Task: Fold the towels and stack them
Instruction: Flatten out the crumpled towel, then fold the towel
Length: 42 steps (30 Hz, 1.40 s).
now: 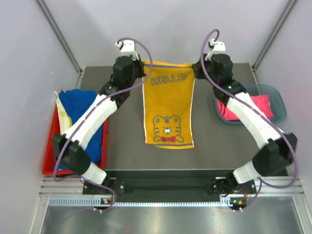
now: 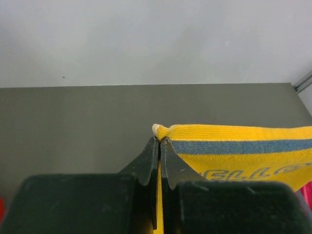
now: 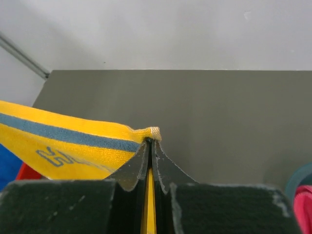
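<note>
From above, we see the yellow HELLO towel [image 1: 168, 109] held up over the table [image 1: 124, 146]. Its two corners toward 12 o'clock are pinched by the left gripper [image 1: 143, 68] and right gripper [image 1: 195, 69]. At 9 o'clock a red tray [image 1: 48, 163] holds a royal blue towel [image 1: 80, 100] and a cream towel [image 1: 62, 114]. At 3 o'clock a teal bin [image 1: 277, 95] holds a pink towel [image 1: 258, 105]. In the left wrist view, the jaws are clamped on a yellow corner. In the right wrist view, they are likewise clamped on the opposite corner.
</note>
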Each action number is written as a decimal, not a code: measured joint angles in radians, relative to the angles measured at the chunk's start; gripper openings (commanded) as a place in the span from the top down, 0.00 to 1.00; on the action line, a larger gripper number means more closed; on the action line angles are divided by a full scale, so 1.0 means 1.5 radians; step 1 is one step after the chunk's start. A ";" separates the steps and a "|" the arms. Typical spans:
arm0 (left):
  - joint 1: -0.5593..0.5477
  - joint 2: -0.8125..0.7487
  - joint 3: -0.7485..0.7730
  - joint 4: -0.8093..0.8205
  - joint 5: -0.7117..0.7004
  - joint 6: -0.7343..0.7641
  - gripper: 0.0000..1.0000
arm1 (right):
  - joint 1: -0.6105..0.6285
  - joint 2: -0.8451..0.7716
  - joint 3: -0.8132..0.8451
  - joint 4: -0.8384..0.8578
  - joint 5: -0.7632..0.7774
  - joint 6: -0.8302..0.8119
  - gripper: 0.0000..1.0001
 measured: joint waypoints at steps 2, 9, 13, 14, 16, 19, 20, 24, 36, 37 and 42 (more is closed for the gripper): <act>0.029 0.069 0.037 0.018 0.028 -0.006 1.00 | -0.020 0.061 0.023 0.017 -0.019 0.003 1.00; 0.092 0.281 0.164 0.060 0.097 -0.018 1.00 | -0.071 0.270 0.121 0.085 -0.068 0.019 1.00; 0.108 0.361 0.193 0.068 0.126 -0.024 1.00 | -0.094 0.346 0.146 0.111 -0.085 0.030 1.00; 0.110 0.376 0.193 0.067 0.132 -0.027 1.00 | -0.097 0.356 0.145 0.111 -0.090 0.033 1.00; 0.111 0.396 0.192 0.066 0.143 -0.032 1.00 | -0.102 0.367 0.139 0.117 -0.095 0.037 1.00; 0.111 0.396 0.167 0.077 0.153 -0.042 1.00 | -0.105 0.364 0.109 0.140 -0.101 0.041 1.00; 0.111 0.392 0.153 0.088 0.156 -0.046 1.00 | -0.105 0.361 0.094 0.148 -0.104 0.042 1.00; 0.111 0.358 0.070 0.116 0.174 -0.061 1.00 | -0.105 0.334 0.020 0.159 -0.120 0.053 1.00; 0.108 0.195 -0.196 0.172 0.228 -0.121 1.00 | -0.078 0.185 -0.222 0.202 -0.153 0.104 1.00; 0.108 0.187 -0.213 0.176 0.229 -0.126 1.00 | -0.074 0.177 -0.236 0.204 -0.153 0.106 1.00; 0.101 0.157 -0.292 0.187 0.233 -0.140 1.00 | -0.054 0.143 -0.307 0.214 -0.150 0.124 1.00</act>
